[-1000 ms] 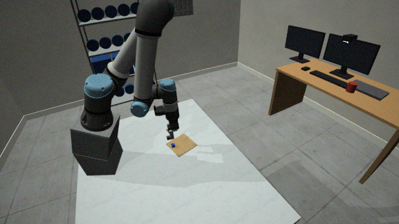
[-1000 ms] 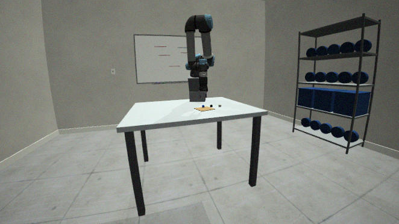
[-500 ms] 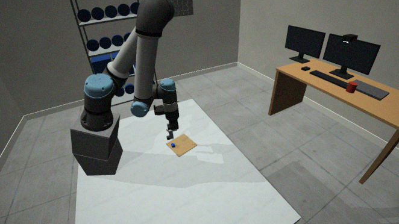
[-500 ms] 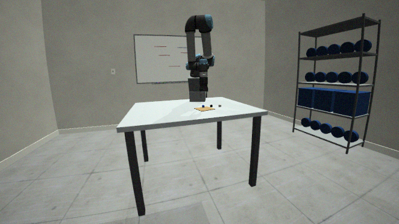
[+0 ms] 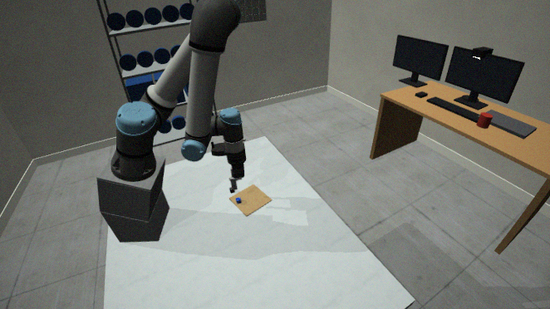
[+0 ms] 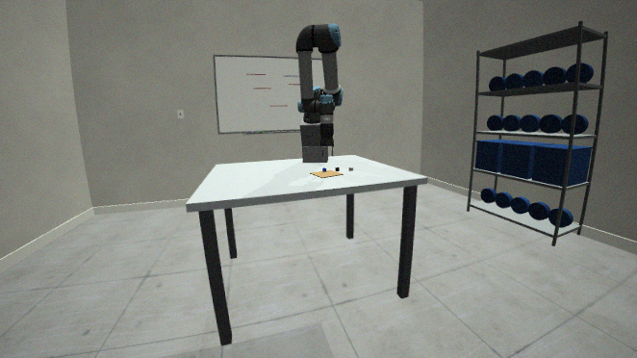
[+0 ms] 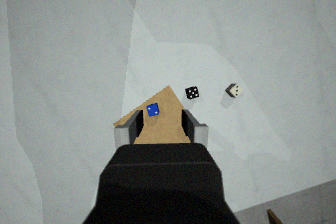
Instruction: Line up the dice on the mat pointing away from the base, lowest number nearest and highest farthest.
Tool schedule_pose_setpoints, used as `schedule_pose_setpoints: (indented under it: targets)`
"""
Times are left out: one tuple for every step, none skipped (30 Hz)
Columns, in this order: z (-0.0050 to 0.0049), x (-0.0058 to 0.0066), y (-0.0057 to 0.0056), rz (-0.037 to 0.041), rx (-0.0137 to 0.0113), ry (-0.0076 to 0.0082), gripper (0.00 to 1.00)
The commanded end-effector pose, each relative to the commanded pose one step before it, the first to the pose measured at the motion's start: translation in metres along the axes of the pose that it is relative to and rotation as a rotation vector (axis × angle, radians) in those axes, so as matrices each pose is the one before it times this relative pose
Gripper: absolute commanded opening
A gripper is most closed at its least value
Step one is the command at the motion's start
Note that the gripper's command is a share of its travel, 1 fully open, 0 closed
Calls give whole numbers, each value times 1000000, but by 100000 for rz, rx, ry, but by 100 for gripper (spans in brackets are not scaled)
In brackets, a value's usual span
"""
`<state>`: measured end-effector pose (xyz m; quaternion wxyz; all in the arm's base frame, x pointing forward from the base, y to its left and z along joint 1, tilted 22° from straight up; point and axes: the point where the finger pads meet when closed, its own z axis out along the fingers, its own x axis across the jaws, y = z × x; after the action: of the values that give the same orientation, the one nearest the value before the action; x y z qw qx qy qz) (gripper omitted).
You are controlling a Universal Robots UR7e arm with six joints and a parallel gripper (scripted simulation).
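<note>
My jaws stand open and empty above the mat (image 7: 164, 131) — blue die (image 7: 152, 110) placed, black die (image 7: 191, 92) and white die (image 7: 233, 90) remain on the surface (image 7: 64, 100).

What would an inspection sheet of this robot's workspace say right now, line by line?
Surface: white table, tan mat lying flat on it.
Job's things: blue die on the mat; black die and cream die on the table, off the mat.
Clutter: nothing seen on the table.
Gripper: gripper open, empty, above the mat near the blue die.
Cables: nothing seen.
Surroundings: shelf rack, whiteboard, desk with monitors and a red cup.
</note>
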<state>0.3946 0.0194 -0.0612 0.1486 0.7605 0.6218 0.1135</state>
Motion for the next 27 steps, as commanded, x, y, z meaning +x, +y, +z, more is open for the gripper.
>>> schedule_pose_setpoints:
  targets:
    - [894,9233,-2176,11389,27,23,100]
    - [238,1927,-727,2505,25,-1,100]
    - [244,1970,-790,2590,25,-1,100]
    - [0,0,0,0,0,0,100]
    - [0,0,0,0,0,0,100]
    - [250,2008,-855,2673,25,-2,100]
    - [255,2042,-922,2754,25,-3,100]
    - [260,2070,-992,2833,25,-4,100]
    - [265,2092,-1063,2910,24,-5,100]
    - [269,2108,-1136,2984,24,-6,100]
    - [273,2118,-1210,3056,23,-6,100]
    - [276,2122,-1284,3126,22,-7,100]
    - [279,2119,-1359,3192,22,-8,100]
    - [281,2110,-1434,3256,21,-9,100]
    - [283,2094,-1509,3316,19,-9,100]
    - [285,2071,-1583,3374,18,-10,100]
    - [286,2041,-1655,3428,17,-10,100]
    - [278,1942,-1671,3371,15,-10,100]
    - [9,61,-56,109,0,0,100]
    - [287,1961,-1793,3527,14,-10,100]
    - [0,0,0,0,0,0,100]
    - [0,0,0,0,0,0,100]
    - [287,1912,-1858,3572,13,-10,100]
    - [286,1856,-1919,3613,11,-10,100]
    - [285,1794,-1977,3650,9,-10,100]
    - [284,1726,-2030,3684,8,-10,100]
    - [282,1653,-2079,3714,6,-9,100]
